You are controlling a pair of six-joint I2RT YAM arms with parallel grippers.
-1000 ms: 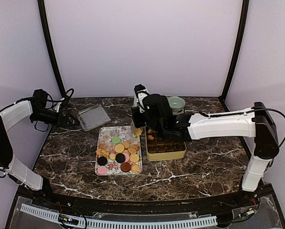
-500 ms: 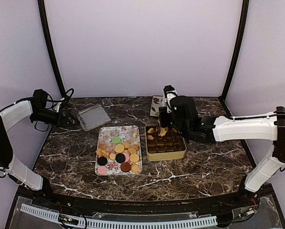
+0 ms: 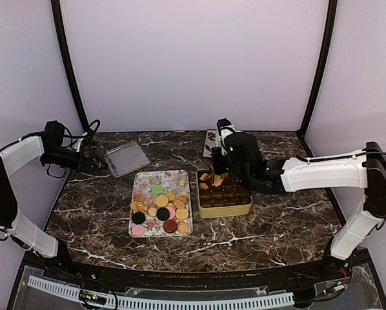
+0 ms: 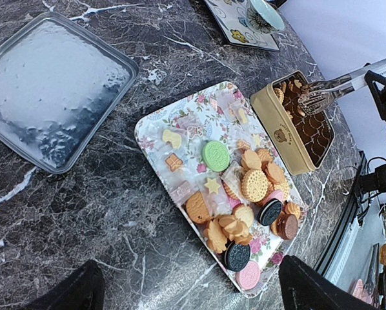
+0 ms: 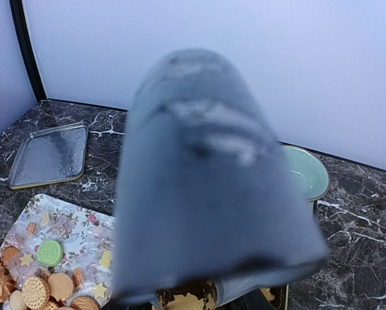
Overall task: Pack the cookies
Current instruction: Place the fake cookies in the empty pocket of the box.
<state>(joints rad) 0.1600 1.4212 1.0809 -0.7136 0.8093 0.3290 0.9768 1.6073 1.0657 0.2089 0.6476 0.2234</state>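
Most of the cookies (image 3: pixel 159 205) are seen heaped on the flowery tray (image 3: pixel 144 179) at the centre of the overhead view, on the dark marbled surface (image 3: pixel 277 226); tan rounds and shaped pieces are mixed with a green disc, pink discs and dark brown ones; the pile is gathered toward the lower and right parts of the tray. Just to the right of it the gold tin (image 3: pixel 225 212) is set, with a narrow gap between the two; its inside is divided into a grid of dark compartments, and a few tan cookies are seen in the compartments at its upper left corner. The right claw (image 3: pixel 233 165) is placed above the tin's upper edge and is closed on a pair of metal tongs (image 4: pixel 317 98); the tongs' tips hang over those upper-left compartments; whether a cookie is pinched between them cannot be told. In the right wrist view the middle is filled by a blurred grey shape, and a pale green cup (image 5: pixel 306 171) is seen to the right behind it. The left claw (image 4: pixel 193 284) is spread wide with nothing between its fingers; it is found at the left edge of the overhead view, near a silver tray (image 3: pixel 127 158) lying in the upper left of the surface.
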